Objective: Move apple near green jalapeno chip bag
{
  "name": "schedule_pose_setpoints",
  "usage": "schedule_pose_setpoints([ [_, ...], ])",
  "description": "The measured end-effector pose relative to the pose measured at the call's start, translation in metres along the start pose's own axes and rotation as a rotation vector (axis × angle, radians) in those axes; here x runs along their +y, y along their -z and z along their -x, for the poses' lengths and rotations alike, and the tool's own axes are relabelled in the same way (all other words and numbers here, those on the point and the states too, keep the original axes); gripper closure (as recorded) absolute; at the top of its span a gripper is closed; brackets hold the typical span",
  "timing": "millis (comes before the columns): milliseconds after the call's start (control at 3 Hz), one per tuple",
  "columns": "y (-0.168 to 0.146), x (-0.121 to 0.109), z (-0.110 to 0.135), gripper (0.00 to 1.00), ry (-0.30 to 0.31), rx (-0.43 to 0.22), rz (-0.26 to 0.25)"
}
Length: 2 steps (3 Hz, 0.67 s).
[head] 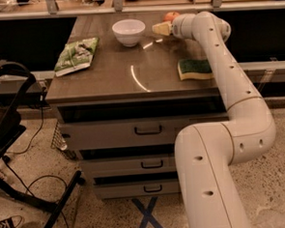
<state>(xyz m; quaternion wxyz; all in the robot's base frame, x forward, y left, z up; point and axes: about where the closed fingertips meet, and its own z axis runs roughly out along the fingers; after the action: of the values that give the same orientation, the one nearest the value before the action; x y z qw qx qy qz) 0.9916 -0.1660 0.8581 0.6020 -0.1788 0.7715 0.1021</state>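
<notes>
The apple (171, 16) is small and red-orange. It sits at the far edge of the table, and only its top shows behind the gripper. The gripper (160, 28) is pale yellow, points left, and sits just in front of and to the left of the apple, close to the tabletop. The green jalapeno chip bag (76, 54) lies flat near the table's left edge, well away from the apple and the gripper.
A white bowl (129, 31) stands between the chip bag and the gripper. A green-and-yellow sponge (195, 68) lies at the right, under the arm. The wooden table (131, 82) sits on drawers. A black chair and cables are on the floor at the left.
</notes>
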Motion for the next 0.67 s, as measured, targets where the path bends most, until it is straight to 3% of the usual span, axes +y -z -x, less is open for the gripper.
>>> schedule_pose_setpoints([
  [333,-0.0022,0.0022,-0.0018,0.47,0.0,0.002,0.003],
  [667,-0.0055,0.0054,-0.0044,0.78,-0.001,0.006,0.007],
])
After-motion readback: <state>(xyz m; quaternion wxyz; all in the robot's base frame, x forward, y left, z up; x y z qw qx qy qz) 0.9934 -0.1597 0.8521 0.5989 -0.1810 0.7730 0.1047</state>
